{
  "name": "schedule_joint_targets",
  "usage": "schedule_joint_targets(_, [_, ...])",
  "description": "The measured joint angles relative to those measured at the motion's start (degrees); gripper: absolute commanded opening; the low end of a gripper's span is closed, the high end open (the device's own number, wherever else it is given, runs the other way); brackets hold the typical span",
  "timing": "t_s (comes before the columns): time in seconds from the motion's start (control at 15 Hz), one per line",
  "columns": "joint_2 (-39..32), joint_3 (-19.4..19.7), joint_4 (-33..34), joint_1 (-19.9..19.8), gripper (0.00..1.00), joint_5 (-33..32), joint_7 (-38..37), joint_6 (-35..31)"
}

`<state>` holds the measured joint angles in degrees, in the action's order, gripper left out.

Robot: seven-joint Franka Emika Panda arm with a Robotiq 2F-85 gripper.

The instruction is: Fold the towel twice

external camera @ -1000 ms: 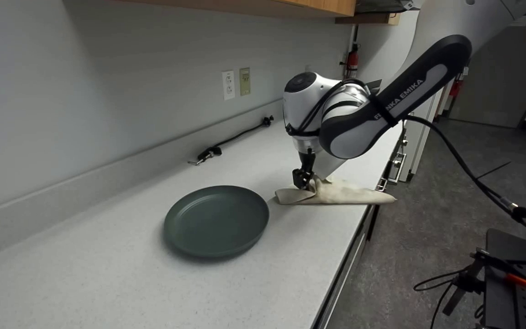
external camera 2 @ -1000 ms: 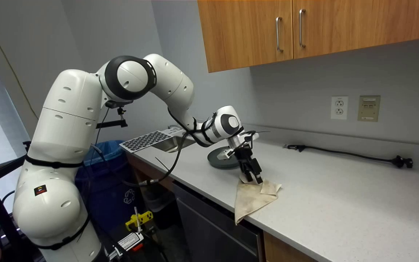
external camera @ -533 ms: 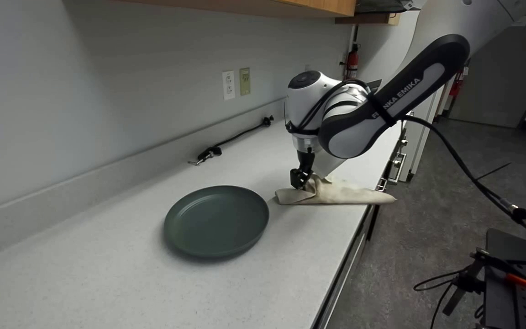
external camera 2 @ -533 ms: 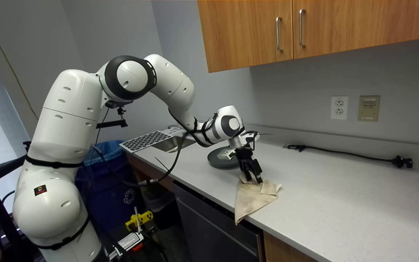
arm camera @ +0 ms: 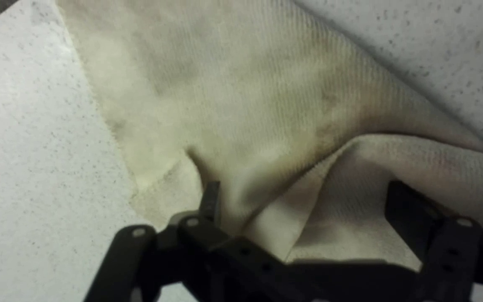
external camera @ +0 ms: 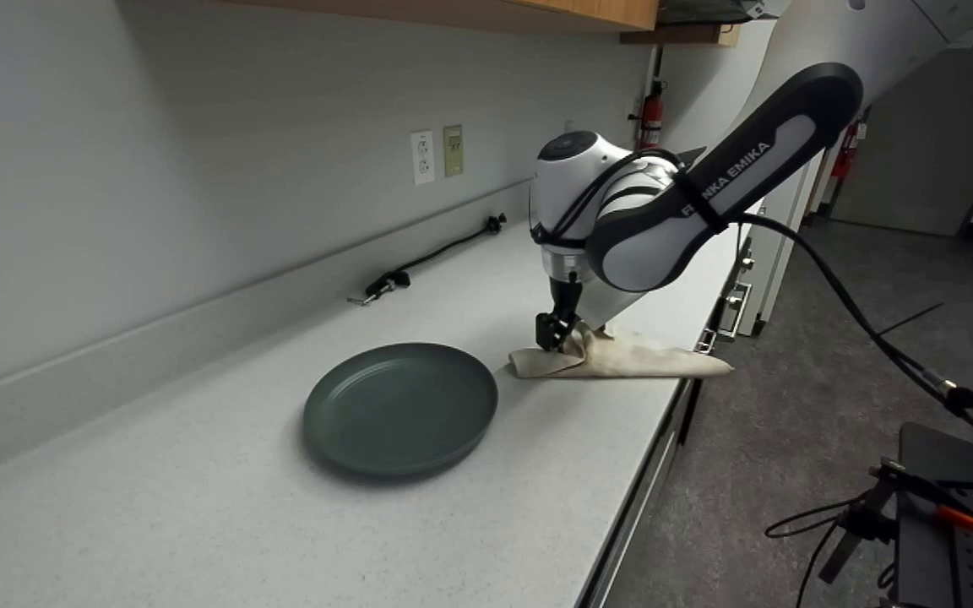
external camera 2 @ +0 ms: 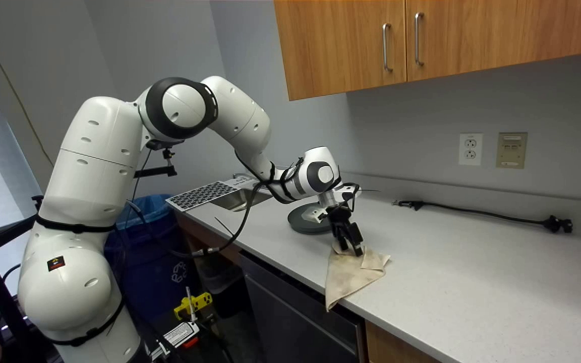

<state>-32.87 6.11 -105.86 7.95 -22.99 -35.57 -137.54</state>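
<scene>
The cream-beige towel point(external camera: 647, 359) lies rumpled on the counter in both exterior views, and one corner hangs past the counter's front edge point(external camera 2: 333, 300). A small flap point(external camera 2: 373, 260) is turned over at one side. My gripper point(external camera 2: 351, 249) points down at the towel's end nearer the plate, with its fingertips at the cloth. In the wrist view the towel point(arm camera: 241, 84) fills most of the picture, with a raised fold running between the fingers. The gripper point(arm camera: 302, 195) is open there, fingers wide apart, with loose cloth between them. Whether the fingertips touch the counter is hidden.
A dark green round plate point(external camera: 402, 409) stands on the counter close to the towel; it also shows behind the gripper point(external camera 2: 303, 222). A black cable mount point(external camera 2: 482, 212) lies along the wall. A sink point(external camera 2: 235, 200) is at the far end. Wooden cabinets point(external camera 2: 447, 40) hang above.
The gripper has barely moved, its fingertips staying at the cloth. The towel and the plate look the same.
</scene>
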Motion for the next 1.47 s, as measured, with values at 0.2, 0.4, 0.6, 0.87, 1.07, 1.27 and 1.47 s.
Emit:
schedule_joint_targets(0.2, [0.0,0.0,-0.1,0.0,1.0,0.1,0.1,0.0])
schedule_joint_targets(0.4, [0.0,0.1,-0.1,0.1,1.0,0.1,0.1,-0.1])
schedule_joint_targets(0.6, [0.7,1.3,-0.3,0.7,1.0,-0.3,0.1,-2.1])
schedule_joint_targets(0.87, [4.7,2.5,-2.7,0.8,1.0,-0.5,0.2,-5.5])
schedule_joint_targets(1.07, [9.1,2.5,-5.9,0.8,1.0,-0.4,0.6,-5.9])
schedule_joint_targets(1.27, [12.8,2.2,-9.1,0.8,1.0,0.0,1.9,-5.9])
schedule_joint_targets(1.47, [15.5,1.8,-12.4,0.8,1.0,0.0,2.9,-5.9])
